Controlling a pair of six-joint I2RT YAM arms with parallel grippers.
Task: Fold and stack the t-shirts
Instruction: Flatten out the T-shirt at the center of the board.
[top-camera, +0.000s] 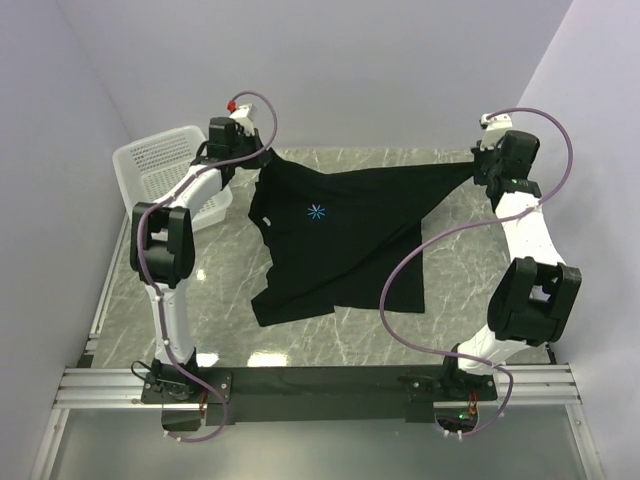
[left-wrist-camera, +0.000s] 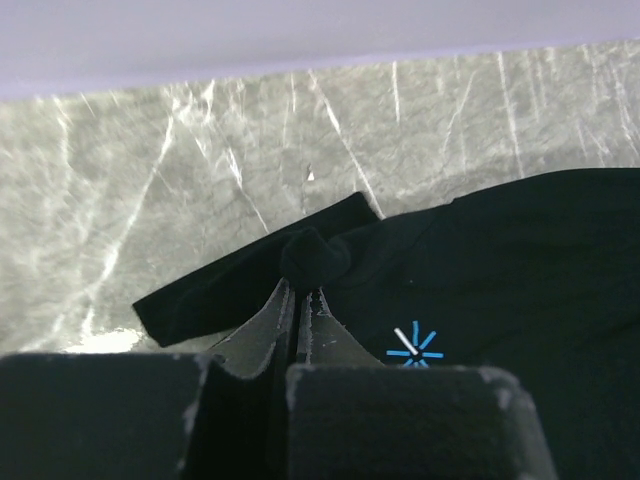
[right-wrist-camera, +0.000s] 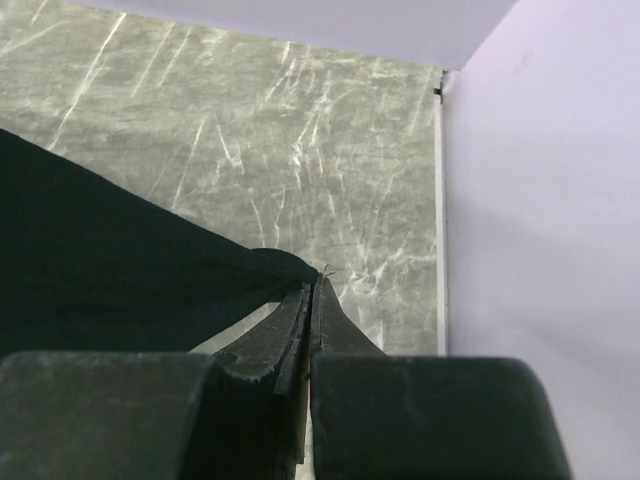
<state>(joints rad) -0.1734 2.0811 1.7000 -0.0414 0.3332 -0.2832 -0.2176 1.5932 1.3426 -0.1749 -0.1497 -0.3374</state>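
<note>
A black t-shirt (top-camera: 345, 235) with a small blue star print (top-camera: 316, 211) is stretched across the far half of the marble table. My left gripper (top-camera: 262, 157) is shut on its far left corner, a bunched bit of cloth (left-wrist-camera: 312, 258) at the fingertips. My right gripper (top-camera: 478, 163) is shut on its far right corner (right-wrist-camera: 290, 268). The cloth hangs taut between the two grippers and its lower part lies on the table. The blue print also shows in the left wrist view (left-wrist-camera: 414, 346).
A white plastic basket (top-camera: 160, 170) stands at the far left of the table. Purple cables loop from both arms. The white wall (right-wrist-camera: 540, 200) is close to the right gripper. Bare marble lies in front of the shirt (top-camera: 330, 340).
</note>
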